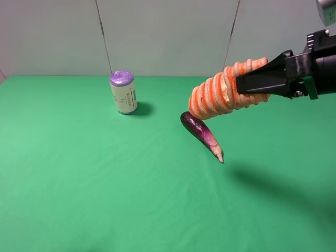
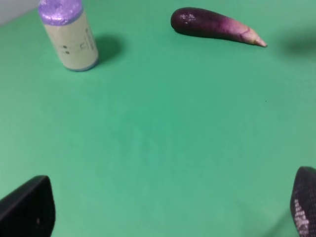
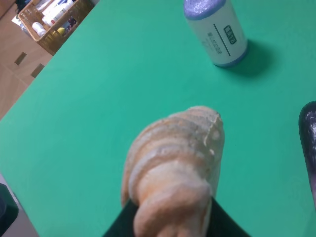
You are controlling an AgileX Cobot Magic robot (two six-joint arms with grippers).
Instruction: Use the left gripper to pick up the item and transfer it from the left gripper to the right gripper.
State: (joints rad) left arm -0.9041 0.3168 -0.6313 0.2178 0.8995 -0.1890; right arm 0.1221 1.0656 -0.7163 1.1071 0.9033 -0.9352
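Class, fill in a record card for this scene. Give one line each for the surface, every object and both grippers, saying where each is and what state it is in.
table: green, flat
item: orange, spiral-ribbed, held in the air
right gripper: shut on the item
left gripper: open, empty, over bare table
can: purple top, upright, standing apart on the table
eggplant: dark purple, lying on the table

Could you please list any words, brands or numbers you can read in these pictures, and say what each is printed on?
No text can be read for certain.
On the can: a dark printed block and small lines on its pale label, too blurred to read in every view.
On the item and the eggplant: no markings.
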